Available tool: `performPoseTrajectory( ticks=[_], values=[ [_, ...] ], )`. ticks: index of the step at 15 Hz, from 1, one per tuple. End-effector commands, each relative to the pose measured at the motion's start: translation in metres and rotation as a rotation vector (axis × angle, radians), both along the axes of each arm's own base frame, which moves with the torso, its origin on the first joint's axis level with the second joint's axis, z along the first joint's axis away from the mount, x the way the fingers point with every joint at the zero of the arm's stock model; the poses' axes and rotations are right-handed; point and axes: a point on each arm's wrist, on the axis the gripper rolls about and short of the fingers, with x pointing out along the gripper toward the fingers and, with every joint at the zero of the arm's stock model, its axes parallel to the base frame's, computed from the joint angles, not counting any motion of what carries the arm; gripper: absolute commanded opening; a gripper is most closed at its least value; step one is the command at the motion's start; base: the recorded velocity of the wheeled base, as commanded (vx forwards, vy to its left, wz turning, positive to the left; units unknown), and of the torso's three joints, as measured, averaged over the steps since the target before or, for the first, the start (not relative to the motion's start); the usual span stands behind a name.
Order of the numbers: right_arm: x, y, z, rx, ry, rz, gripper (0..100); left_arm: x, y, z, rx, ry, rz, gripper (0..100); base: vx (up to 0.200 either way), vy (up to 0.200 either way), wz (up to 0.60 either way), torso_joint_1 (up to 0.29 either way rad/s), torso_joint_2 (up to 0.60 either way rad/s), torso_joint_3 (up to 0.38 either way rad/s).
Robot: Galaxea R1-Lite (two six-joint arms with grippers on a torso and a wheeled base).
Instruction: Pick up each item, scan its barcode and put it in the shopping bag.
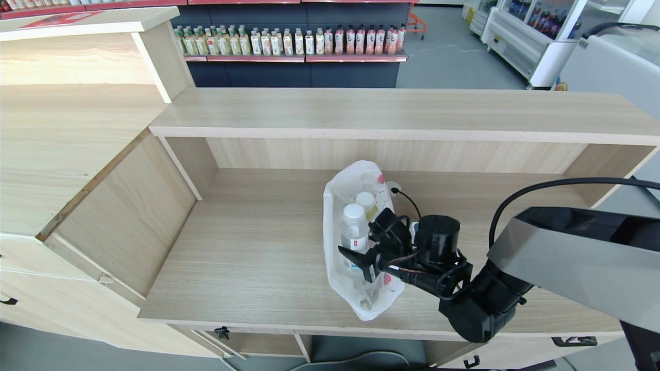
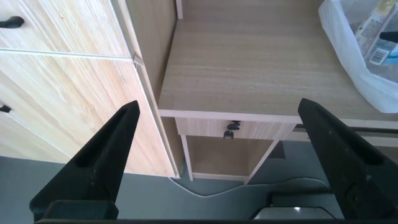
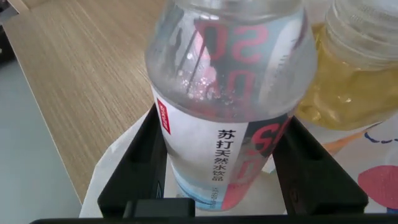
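Closest to my right wrist camera is a clear plastic bottle with a white cap and a red, white and blue label (image 3: 230, 106). The right gripper (image 3: 227, 177) is letting go of its lower body, one black finger on each side. From the head camera I see that clear bottle (image 1: 355, 226) standing upright inside the white plastic shopping bag (image 1: 335, 206), with its cap above the bag's rim. The right gripper (image 1: 361, 257) reaches into the bag's mouth from the right.

Just beside the clear bottle, deeper in the shopping bag, stands a second bottle of yellow liquid with a pale cap (image 1: 366, 202). On my right wrist camera this yellow bottle (image 3: 354, 68) is almost touching the clear one, though I cannot tell whether they meet. The bag's wall (image 3: 385, 146) there is white with red and blue print.

The shopping bag lies on a light wooden counter (image 1: 247, 257), its mouth held open by the bottles. A thin black cable (image 1: 407, 198) runs from a small round white fitting (image 1: 394, 186) just behind the bag.

The left gripper (image 2: 217, 155) is spread wide with nothing between its fingers. It hangs well apart from the shopping bag (image 2: 348, 50), out past the counter's front edge and above the grey floor. Beneath that edge I see a small black key (image 2: 231, 129) in a drawer front. Far behind the bag, a shop shelf carries a row of bottled drinks (image 1: 289, 41).
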Motion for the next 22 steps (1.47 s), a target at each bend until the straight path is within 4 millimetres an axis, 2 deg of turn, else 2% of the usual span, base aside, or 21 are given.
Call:
performPoseTrajectory(
  ticks=[1, 5, 8, 9, 10, 13, 15, 18, 20, 21, 22],
  values=[
    [-0.001, 0.0, -0.008, -0.012, 0.015, 0.003, 100, 0.0, 0.0, 0.0, 0.0, -0.001, 0.001, 100, 0.0, 0.0, 0.0, 0.0, 0.0, 0.0],
    [-0.001, 0.0, 0.002, 0.01, 0.005, 0.005, 100, 0.0, 0.0, 0.0, 0.0, 0.0, 0.001, 100, 0.0, 0.0, 0.0, 0.0, 0.0, 0.0],
    [-0.016, 0.0, 0.043, 0.138, 0.069, 0.02, 100, 0.0, 0.0, 0.0, 0.0, -0.001, 0.001, 100, 0.0, 0.0, 0.0, 0.0, 0.0, 0.0],
    [-0.019, 0.0, 0.047, 0.142, 0.08, 0.021, 100, 0.0, 0.0, 0.0, 0.0, -0.001, 0.001, 100, 0.0, 0.0, 0.0, 0.0, 0.0, 0.0],
    [-0.023, -0.009, 0.062, 0.147, 0.105, 0.006, 100, 0.0, 0.0, 0.0, 0.0, -0.001, 0.001, 100, 0.0, 0.0, 0.0, 0.0, 0.0, 0.0],
    [-0.023, -0.032, 0.082, 0.209, 0.116, -0.048, 100, 0.0, 0.0, 0.0, -0.002, -0.001, 0.001, 100, 0.0, 0.0, 0.0, 0.0, 0.0, 0.0],
    [-0.024, -0.049, 0.104, 0.248, 0.104, -0.083, 100, 0.0, 0.0, 0.0, -0.002, -0.001, 0.001, 100, 0.0, 0.0, 0.0, 0.0, 0.0, 0.0],
    [-0.04, -0.079, 0.146, 0.273, 0.057, -0.136, 100, 0.0, 0.0, 0.0, -0.002, -0.001, 0.001, 100, 0.0, 0.0, 0.0, 0.0, 0.0, 0.0],
    [-0.056, -0.105, 0.173, 0.283, 0.037, -0.187, 100, 0.0, 0.0, 0.0, -0.002, -0.001, 0.001, 100, 0.0, 0.0, 0.0, 0.0, 0.0, 0.0],
    [-0.075, -0.124, 0.187, 0.275, 0.05, -0.236, 100, 0.0, 0.0, 0.0, -0.002, -0.001, 0.001, 100, 0.0, 0.0, 0.0, 0.0, 0.0, 0.0],
    [-0.102, -0.146, 0.196, 0.249, 0.08, -0.331, 100, 0.0, 0.0, 0.0, -0.002, -0.001, 0.001, 100, 0.0, 0.0, 0.0, 0.0, 0.0, 0.0]
  ],
)
